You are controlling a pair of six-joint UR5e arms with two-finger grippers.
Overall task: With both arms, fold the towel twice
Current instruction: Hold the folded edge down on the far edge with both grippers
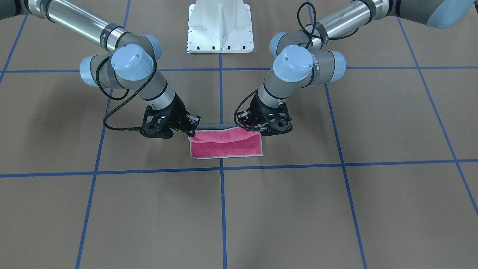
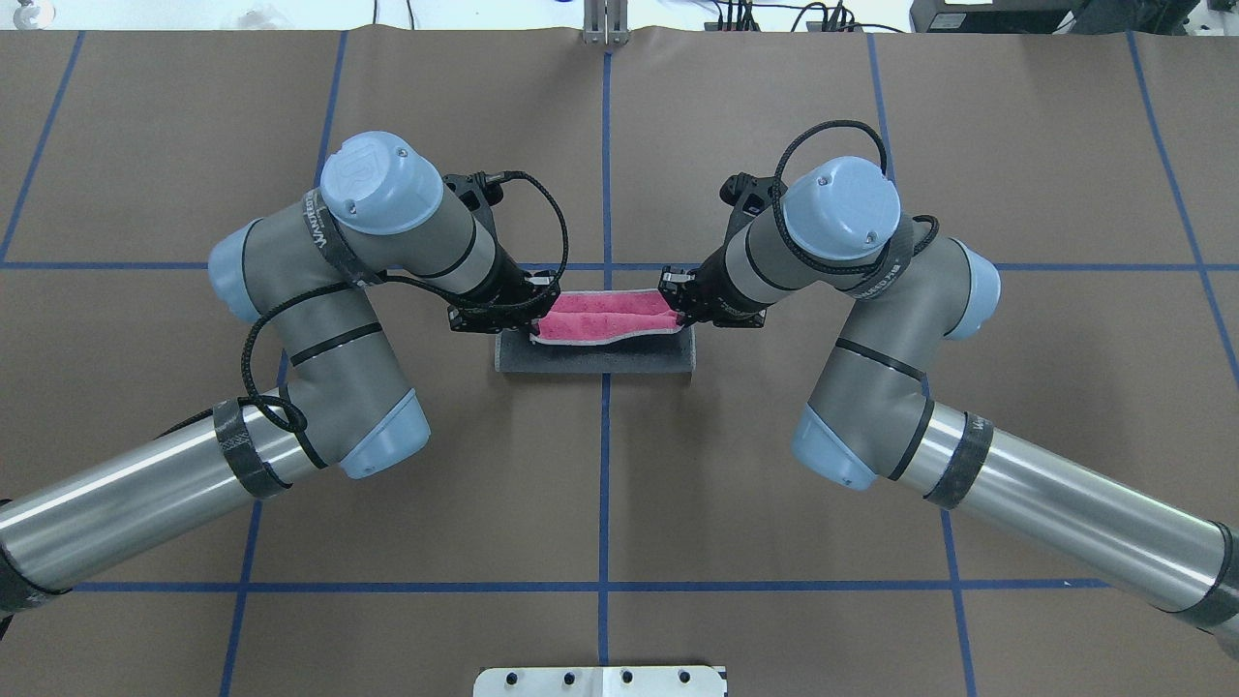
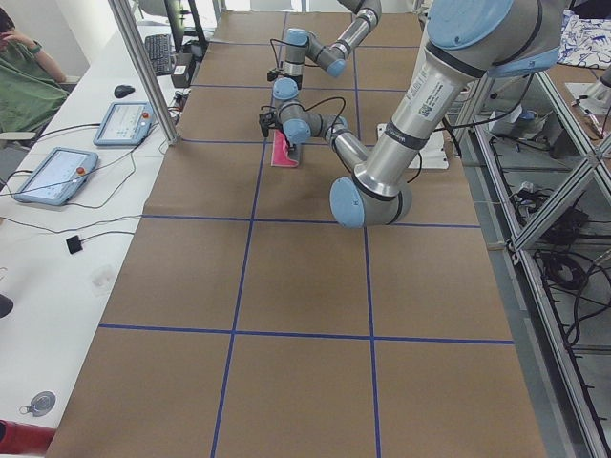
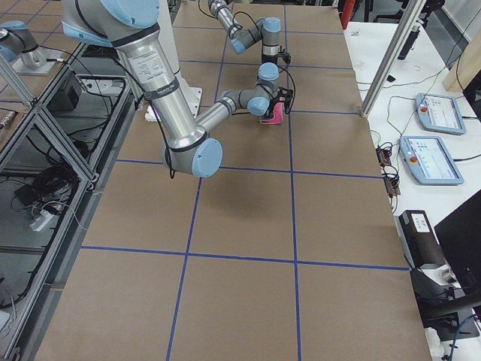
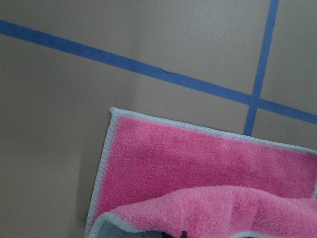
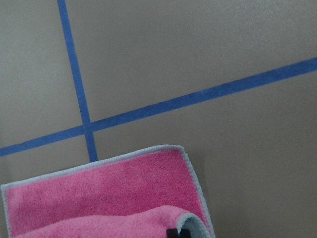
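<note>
The towel [image 1: 224, 144] lies at the table's middle, pink face up, with a light grey stitched edge. Its edge nearest the robot is lifted and curled over the flat part, so the grey underside [image 2: 595, 356] shows in the overhead view. My left gripper [image 2: 535, 329] is shut on one lifted corner, and my right gripper [image 2: 678, 315] is shut on the other. In the front-facing view the left gripper [image 1: 257, 129] is on the right and the right gripper [image 1: 192, 131] on the left. Both wrist views show the flat pink part [image 5: 188, 158] [image 6: 99, 191] beneath the raised fold.
The white pedestal base [image 1: 220, 30] stands behind the towel on the robot's side. Blue tape lines [image 1: 222, 209] cross the brown table. A side bench with tablets [image 3: 124, 122] runs along the far edge, and a person [image 3: 24, 76] sits there.
</note>
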